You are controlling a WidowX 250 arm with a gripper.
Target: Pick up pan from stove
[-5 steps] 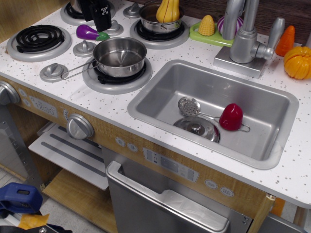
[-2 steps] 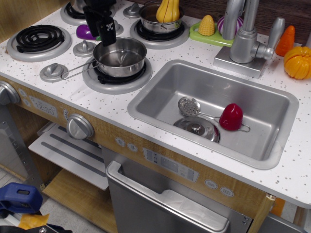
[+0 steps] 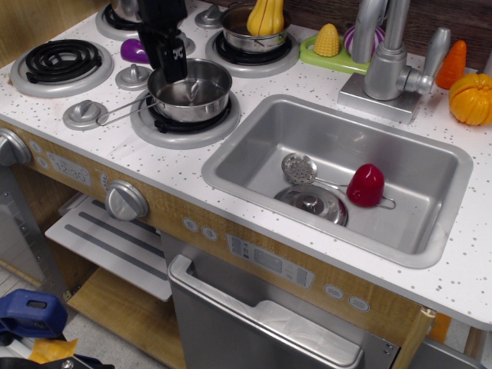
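The pan (image 3: 198, 94), a small shiny steel saucepan, sits on the front right burner of the stove (image 3: 92, 142). Its thin wire handle (image 3: 123, 114) points left. My black gripper (image 3: 171, 69) hangs down from the back, with its tip over the pan's left rim, at or just inside the edge. I see one dark finger (image 3: 172, 55) with white marks. The jaws are open.
A steel pot with a yellow gourd (image 3: 261, 19) stands on the back right burner. A purple eggplant (image 3: 132, 51) lies behind my gripper. The sink (image 3: 231, 165) to the right holds a lid (image 3: 311, 204), a slotted spoon (image 3: 300, 167) and a red pepper (image 3: 365, 184). A faucet (image 3: 388, 61) stands behind it.
My gripper has come forward and down from the back burners to the pan's left rim. The pan has not moved.
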